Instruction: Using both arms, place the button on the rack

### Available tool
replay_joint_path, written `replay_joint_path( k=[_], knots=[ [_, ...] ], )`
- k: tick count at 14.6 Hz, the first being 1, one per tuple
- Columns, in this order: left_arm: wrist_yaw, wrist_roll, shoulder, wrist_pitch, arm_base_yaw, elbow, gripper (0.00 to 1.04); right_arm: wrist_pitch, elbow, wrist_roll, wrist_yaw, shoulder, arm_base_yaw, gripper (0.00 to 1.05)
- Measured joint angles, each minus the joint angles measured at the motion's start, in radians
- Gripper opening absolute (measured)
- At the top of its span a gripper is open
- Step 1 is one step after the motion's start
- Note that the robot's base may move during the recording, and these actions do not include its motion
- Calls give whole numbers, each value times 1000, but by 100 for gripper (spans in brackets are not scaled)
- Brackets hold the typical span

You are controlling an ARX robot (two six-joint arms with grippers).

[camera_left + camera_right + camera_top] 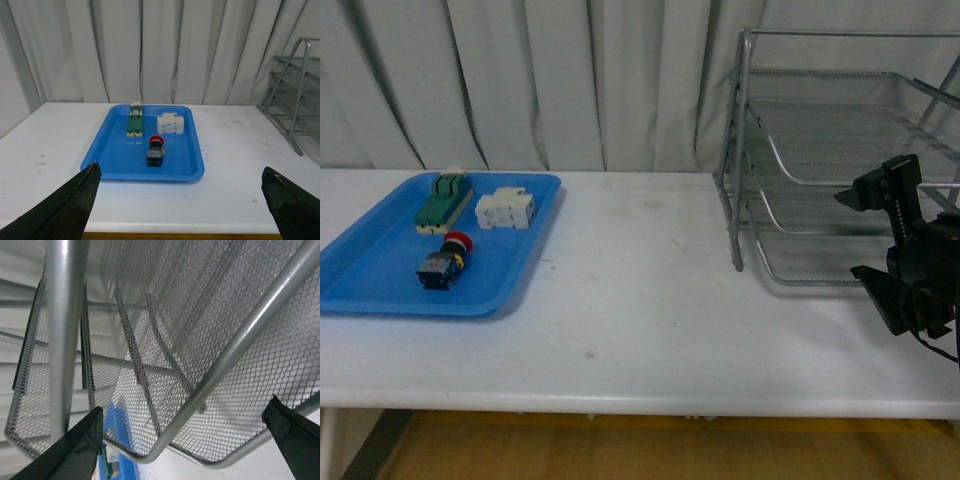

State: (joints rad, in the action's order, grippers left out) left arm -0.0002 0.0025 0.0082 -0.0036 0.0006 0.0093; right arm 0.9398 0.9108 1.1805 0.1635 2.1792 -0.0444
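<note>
White pleated curtain behind, white table out front. Far left sits the blue tray, its left edge cut off in the front view. The button lies in the tray's near part, red cap pointing to the far side, its dark body too blurred to read in detail. Beyond it is a green-topped block, with a white block just to its right. The left gripper shows only two dark fingertips in its wrist view, spread wide with nothing between them, short of the tray. Over to the right the rack stands on the table, its right side running out of frame. The right gripper hangs before the lower tiers, jaws wide apart and empty. Whether it touches the wire I cannot tell. Its wrist view is filled by the rack's mesh at close range.
</note>
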Motion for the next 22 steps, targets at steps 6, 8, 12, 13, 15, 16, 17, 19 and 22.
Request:
replay_joint_path(
  k=[6,8,12,13,15,16,17,19,22],
  knots=[
    [0,0,0,0,0,0,98,69,26,21,-55,75,13,32],
    [0,0,0,0,0,0,98,142,-58,32,-50,42,11,14],
    [0,0,0,0,0,0,98,299,-267,132,-31,-20,3,7],
    [0,0,0,0,0,0,98,332,-320,140,-28,-36,0,6],
    [0,0,0,0,0,0,98,353,-414,155,-27,-79,-9,6],
    [0,0,0,0,0,0,98,353,-453,163,-27,-103,-8,6],
    [0,0,0,0,0,0,98,354,-475,163,-28,-114,-8,6],
    [0,0,0,0,0,0,98,356,-481,154,-27,-114,-8,9],
    [0,0,0,0,0,0,98,342,-505,64,-6,-135,-7,37]
  ],
)
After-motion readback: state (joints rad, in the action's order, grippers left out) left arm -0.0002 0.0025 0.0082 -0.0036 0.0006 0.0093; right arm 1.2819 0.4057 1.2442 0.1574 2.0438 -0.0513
